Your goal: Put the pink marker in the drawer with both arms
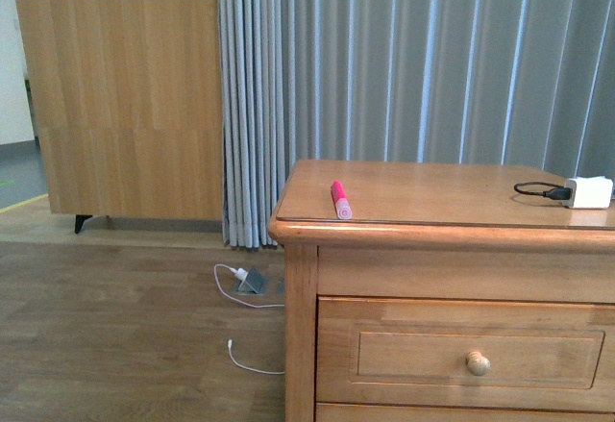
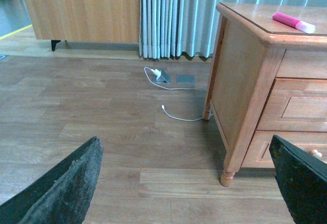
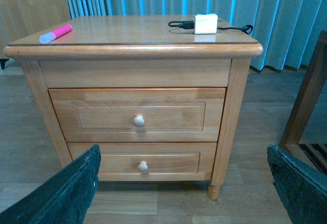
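Both pairs of jaws stand wide and hold nothing. In the left wrist view we see the left jaws' fingers [image 2: 64,191] far apart, with only bare floor [image 2: 102,106] between them and the table [image 2: 245,81] off to one side. The right jaws' fingers [image 3: 66,193] are spread just as far, low in front of the table and touching nothing.

The marker [image 1: 340,200] lies flat on the table top near its front left corner, pale cap end toward the front edge and close to the rim. The charger [image 1: 588,192] sits far to the right on the same top, well apart from the marker.

The drawer [image 3: 102,114] is shut, flush with the front, its knob [image 3: 138,121] free. A second drawer [image 3: 168,163] below it is shut too.

Left of the table the floor is open save for a white cable [image 2: 176,116] near the table's leg. On the right a wooden frame [image 3: 306,96] stands near the table's side
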`<state>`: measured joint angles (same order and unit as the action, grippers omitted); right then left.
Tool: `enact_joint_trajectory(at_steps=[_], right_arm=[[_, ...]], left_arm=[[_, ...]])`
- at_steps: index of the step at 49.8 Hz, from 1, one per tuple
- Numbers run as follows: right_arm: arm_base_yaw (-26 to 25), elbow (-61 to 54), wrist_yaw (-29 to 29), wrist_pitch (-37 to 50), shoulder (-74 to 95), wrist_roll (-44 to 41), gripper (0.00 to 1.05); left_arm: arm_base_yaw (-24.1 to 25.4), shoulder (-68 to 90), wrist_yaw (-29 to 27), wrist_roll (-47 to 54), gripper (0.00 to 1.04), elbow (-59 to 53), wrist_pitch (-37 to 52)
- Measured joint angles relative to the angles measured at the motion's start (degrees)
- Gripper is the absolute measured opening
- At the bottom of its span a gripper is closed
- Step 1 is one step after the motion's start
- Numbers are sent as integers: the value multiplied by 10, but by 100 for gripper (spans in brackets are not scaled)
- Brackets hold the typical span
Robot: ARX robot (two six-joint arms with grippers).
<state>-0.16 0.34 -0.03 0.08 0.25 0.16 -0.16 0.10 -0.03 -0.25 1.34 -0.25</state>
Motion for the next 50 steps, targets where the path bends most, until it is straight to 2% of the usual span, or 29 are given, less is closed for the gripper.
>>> enact_joint_trajectory(at_steps=[50], right_arm=[[0,0,0,0,0,0,96]], left_arm=[[0,0,0,0,99,0,0]])
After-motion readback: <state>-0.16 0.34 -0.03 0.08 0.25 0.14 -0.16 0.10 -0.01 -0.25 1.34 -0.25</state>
